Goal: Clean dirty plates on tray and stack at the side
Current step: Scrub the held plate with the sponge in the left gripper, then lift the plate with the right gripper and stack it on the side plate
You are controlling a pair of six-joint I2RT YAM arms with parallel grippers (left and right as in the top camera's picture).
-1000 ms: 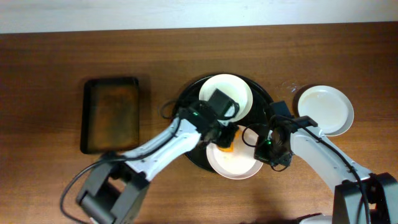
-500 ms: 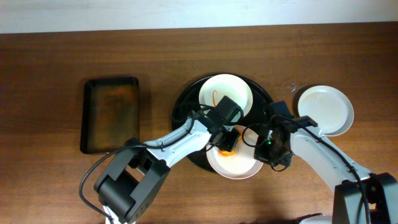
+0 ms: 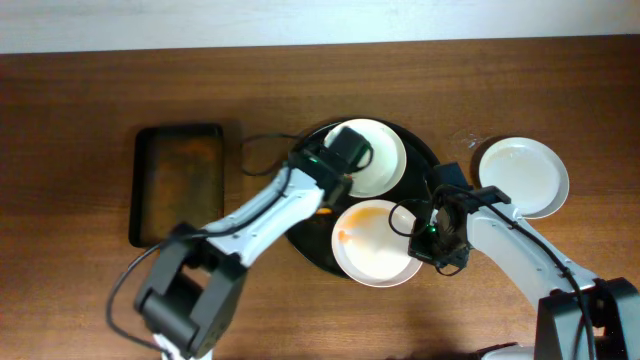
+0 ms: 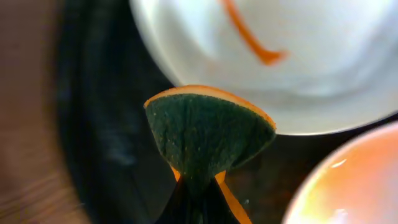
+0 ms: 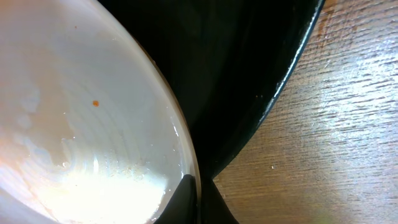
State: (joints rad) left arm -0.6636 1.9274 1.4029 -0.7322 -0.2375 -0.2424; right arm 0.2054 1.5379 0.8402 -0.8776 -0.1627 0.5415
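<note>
A round black tray (image 3: 300,235) holds two white plates. The far plate (image 3: 385,155) has an orange streak (image 4: 249,37). The near plate (image 3: 375,245) carries an orange smear. My left gripper (image 3: 328,200) is shut on a green-and-orange sponge (image 4: 208,134) and sits over the tray's left part, between the two plates. My right gripper (image 3: 428,232) is shut on the near plate's right rim (image 5: 189,162). A clean white plate (image 3: 522,175) lies on the table to the right of the tray.
A rectangular black tray (image 3: 178,185) lies on the wooden table at the left. The round tray's rim (image 5: 292,68) runs close to my right gripper, with bare wood (image 5: 336,137) beyond it.
My left gripper with the sponge has drawn back from the near plate toward the upper left, baring an orange smear on it. My right gripper has kept still.
</note>
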